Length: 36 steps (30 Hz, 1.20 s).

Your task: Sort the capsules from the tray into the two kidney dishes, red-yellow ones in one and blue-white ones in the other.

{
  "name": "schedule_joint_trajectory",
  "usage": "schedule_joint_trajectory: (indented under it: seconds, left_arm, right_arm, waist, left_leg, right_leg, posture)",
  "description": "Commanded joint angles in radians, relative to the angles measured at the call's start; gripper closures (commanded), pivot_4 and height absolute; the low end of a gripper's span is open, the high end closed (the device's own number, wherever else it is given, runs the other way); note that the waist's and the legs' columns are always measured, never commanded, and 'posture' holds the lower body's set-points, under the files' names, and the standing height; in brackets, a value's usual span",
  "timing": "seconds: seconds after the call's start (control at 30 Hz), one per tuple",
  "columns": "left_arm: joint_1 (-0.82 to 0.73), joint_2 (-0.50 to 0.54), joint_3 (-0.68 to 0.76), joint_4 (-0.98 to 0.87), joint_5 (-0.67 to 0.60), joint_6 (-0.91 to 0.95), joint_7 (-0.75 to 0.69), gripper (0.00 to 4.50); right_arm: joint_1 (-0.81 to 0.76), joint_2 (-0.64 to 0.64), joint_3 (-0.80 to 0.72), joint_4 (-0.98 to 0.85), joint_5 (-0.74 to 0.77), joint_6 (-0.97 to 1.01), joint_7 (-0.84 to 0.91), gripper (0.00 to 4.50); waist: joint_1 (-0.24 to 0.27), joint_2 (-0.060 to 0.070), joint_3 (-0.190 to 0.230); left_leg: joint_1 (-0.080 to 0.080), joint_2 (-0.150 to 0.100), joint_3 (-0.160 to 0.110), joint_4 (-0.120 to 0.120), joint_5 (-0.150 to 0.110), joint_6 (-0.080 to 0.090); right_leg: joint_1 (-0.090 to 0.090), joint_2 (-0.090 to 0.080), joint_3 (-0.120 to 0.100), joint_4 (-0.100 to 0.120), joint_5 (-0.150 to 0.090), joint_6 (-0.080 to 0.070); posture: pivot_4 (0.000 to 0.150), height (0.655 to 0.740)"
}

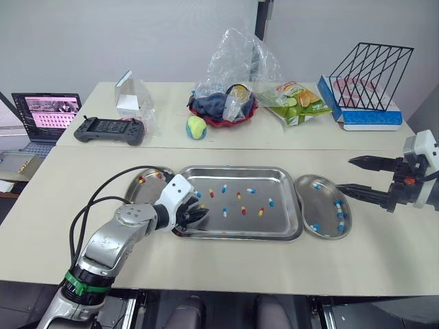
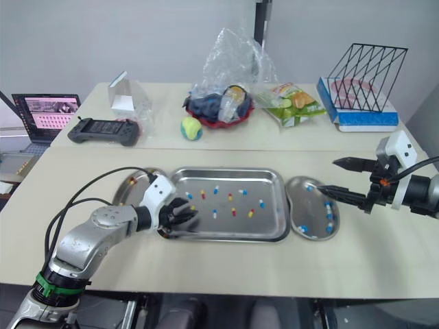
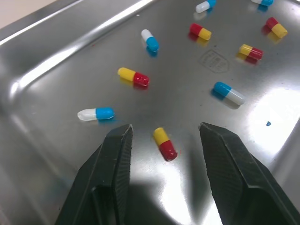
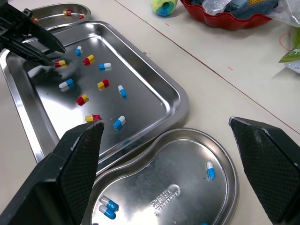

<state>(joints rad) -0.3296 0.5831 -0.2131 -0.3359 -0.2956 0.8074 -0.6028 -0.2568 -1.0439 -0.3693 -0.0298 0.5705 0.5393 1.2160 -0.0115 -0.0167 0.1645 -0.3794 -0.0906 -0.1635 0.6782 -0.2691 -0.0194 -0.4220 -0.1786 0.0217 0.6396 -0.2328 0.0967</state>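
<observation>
One red-yellow capsule [image 3: 165, 144] is lying at the left end of the tray [image 1: 236, 169], just between the open, empty jaws of the left gripper [image 3: 166, 127], its long axis pointing nearly along them.

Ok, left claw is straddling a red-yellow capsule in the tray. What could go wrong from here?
The red-yellow capsule lies skewed inside the open left claw, so closing may squirt it across the tray. A blue-white capsule just outside one finger could get knocked.
</observation>
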Motion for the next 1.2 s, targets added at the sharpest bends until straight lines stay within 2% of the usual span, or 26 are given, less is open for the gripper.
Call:
schedule_joint_trajectory:
  seconds: [0.03, 0.27, 0.4, 0.5, 0.53, 0.73, 0.87, 1.0, 1.1, 1.2]
  left_arm:
    - [-0.021, 0.013, -0.049, -0.039, 0.056, -0.003, 0.009, 2.17]
    - [-0.049, -0.016, -0.067, -0.028, 0.085, 0.070, 0.040, 2.17]
    - [-0.072, -0.024, -0.080, -0.014, 0.106, 0.104, 0.059, 3.23]
    - [-0.073, -0.026, -0.077, -0.022, 0.103, 0.120, 0.051, 4.26]
    - [-0.074, -0.025, -0.077, -0.023, 0.104, 0.121, 0.047, 4.44]
    - [-0.143, -0.023, -0.038, -0.036, 0.071, 0.162, 0.012, 4.44]
    - [-0.157, 0.016, 0.013, -0.074, 0.035, 0.191, -0.027, 4.44]
    - [-0.157, 0.035, 0.131, -0.095, -0.036, 0.215, -0.049, 4.44]
    - [-0.169, 0.064, 0.247, -0.040, -0.030, 0.230, -0.004, 4.44]
    - [-0.169, 0.094, 0.282, -0.011, -0.026, 0.226, 0.003, 4.44]
  right_arm:
    - [-0.003, -0.005, -0.030, -0.029, 0.007, -0.025, -0.008, 0.00]
    - [0.010, 0.003, -0.038, -0.043, 0.012, -0.027, -0.025, 0.00]
    - [0.032, 0.008, -0.054, -0.062, 0.018, -0.022, -0.039, 0.00]
    - [0.034, 0.014, -0.062, -0.073, 0.029, -0.011, -0.051, 0.00]
    - [0.035, 0.014, -0.063, -0.075, 0.030, -0.010, -0.052, 0.00]
    - [0.025, 0.018, -0.047, -0.061, 0.014, -0.025, -0.056, 0.00]
    - [-0.004, 0.021, -0.028, -0.051, 0.019, -0.022, -0.051, 0.00]
    - [-0.036, 0.027, -0.002, -0.030, 0.012, -0.027, -0.046, 0.00]
    - [-0.067, 0.034, 0.024, -0.012, 0.004, -0.035, -0.040, 0.00]
    - [-0.086, 0.036, 0.039, 0.005, -0.001, -0.038, -0.036, 0.00]
  waist:
    - [0.000, 0.000, 0.000]
    - [0.000, 0.000, 0.000]
    - [0.001, 0.000, 0.000]
    - [0.001, 0.000, 0.000]
    - [0.000, 0.000, 0.000]
    - [0.001, 0.000, 0.000]
    - [-0.001, 0.000, 0.000]
    - [-0.004, 0.000, 0.000]
    - [-0.005, -0.001, 0.000]
    - [-0.003, -0.001, 0.000]
  left_leg:
    - [0.000, 0.000, 0.000, 0.000, 0.000, 0.000]
    - [0.000, 0.000, 0.000, 0.000, 0.000, 0.000]
    - [0.000, 0.000, 0.000, 0.000, 0.000, 0.000]
    - [0.000, 0.000, 0.000, 0.000, 0.000, 0.000]
    - [0.000, 0.000, 0.000, 0.000, 0.000, 0.000]
    - [0.000, 0.000, 0.000, 0.000, 0.000, 0.000]
    - [0.000, 0.000, 0.000, 0.000, 0.000, 0.000]
    - [0.000, 0.000, 0.000, 0.000, 0.000, 0.000]
    - [0.000, 0.000, 0.000, 0.000, 0.000, 0.000]
    - [0.000, 0.000, 0.000, 0.000, 0.000, 0.000]
  right_leg:
    - [0.000, 0.000, 0.000, 0.000, 0.000, 0.000]
    - [0.000, 0.000, 0.000, 0.000, 0.000, 0.000]
    - [0.001, 0.000, 0.000, 0.000, 0.000, 0.000]
    - [0.000, 0.000, 0.000, 0.000, 0.000, 0.000]
    - [0.000, 0.000, 0.000, 0.000, 0.000, 0.000]
    - [0.000, 0.000, 0.000, 0.000, 0.000, 0.000]
    - [0.000, 0.000, 0.000, 0.000, 0.000, 0.000]
    - [0.000, 0.000, 0.000, 0.000, 0.000, 0.000]
    - [0.000, 0.000, 0.000, 0.000, 0.000, 0.000]
    - [0.000, 0.000, 0.000, 0.000, 0.000, 0.000]
  posture:
    - [0.150, 0.7400]
    - [0.150, 0.7400]
    - [0.150, 0.7400]
    - [0.150, 0.7400]
    - [0.150, 0.7400]
    - [0.150, 0.7400]
    - [0.150, 0.7400]
    - [0.150, 0.7400]
    - [0.150, 0.7400]
    - [0.150, 0.7400]
